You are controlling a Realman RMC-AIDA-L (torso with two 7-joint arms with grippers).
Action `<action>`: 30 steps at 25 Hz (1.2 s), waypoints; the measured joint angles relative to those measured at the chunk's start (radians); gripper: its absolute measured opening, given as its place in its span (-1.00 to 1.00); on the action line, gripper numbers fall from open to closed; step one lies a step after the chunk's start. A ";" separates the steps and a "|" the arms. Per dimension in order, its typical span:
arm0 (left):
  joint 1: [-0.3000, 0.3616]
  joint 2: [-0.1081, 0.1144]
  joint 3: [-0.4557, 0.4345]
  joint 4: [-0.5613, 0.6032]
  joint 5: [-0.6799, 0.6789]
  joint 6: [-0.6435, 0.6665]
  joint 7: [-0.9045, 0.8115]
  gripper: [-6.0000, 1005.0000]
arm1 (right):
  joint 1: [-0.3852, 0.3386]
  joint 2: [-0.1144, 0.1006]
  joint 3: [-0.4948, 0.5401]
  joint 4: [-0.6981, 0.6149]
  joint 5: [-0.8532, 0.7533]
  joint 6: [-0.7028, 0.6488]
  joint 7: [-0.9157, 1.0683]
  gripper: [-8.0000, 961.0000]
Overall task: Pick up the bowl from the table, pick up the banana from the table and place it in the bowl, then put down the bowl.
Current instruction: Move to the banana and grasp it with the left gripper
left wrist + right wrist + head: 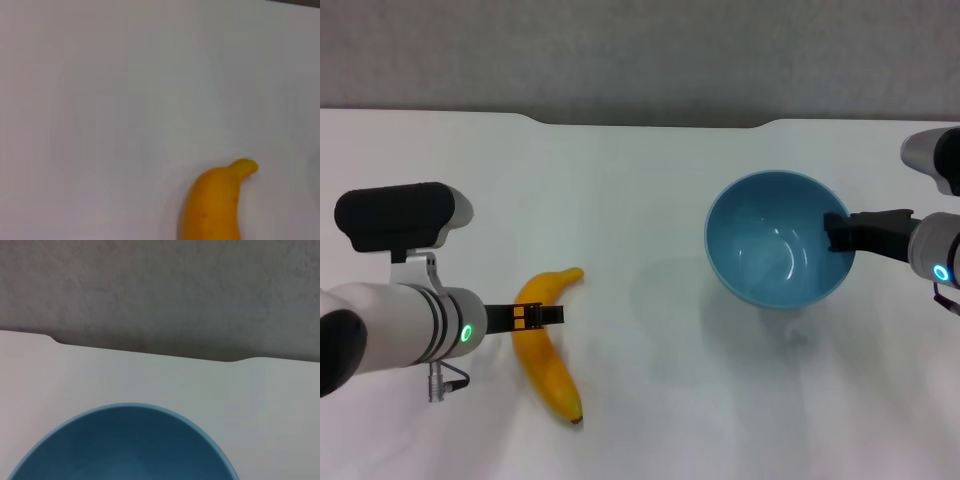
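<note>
The light blue bowl (775, 240) hangs a little above the white table (650, 200), casting a shadow below it. My right gripper (838, 232) is shut on the bowl's right rim. The bowl's rim fills the bottom of the right wrist view (125, 440). The yellow-orange banana (548, 350) lies on the table at the front left, dark tip towards me. My left gripper (542, 315) reaches in from the left and sits over the banana's upper half. The banana's stem end shows in the left wrist view (215, 200).
The table's far edge with its shallow notch (650, 124) runs across the back, a grey wall behind it. Bare tabletop lies between the banana and the bowl.
</note>
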 joint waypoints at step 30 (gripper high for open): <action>-0.095 0.002 0.025 0.194 -0.070 0.077 0.013 0.64 | 0.001 0.002 -0.013 0.013 0.004 -0.001 0.000 -0.90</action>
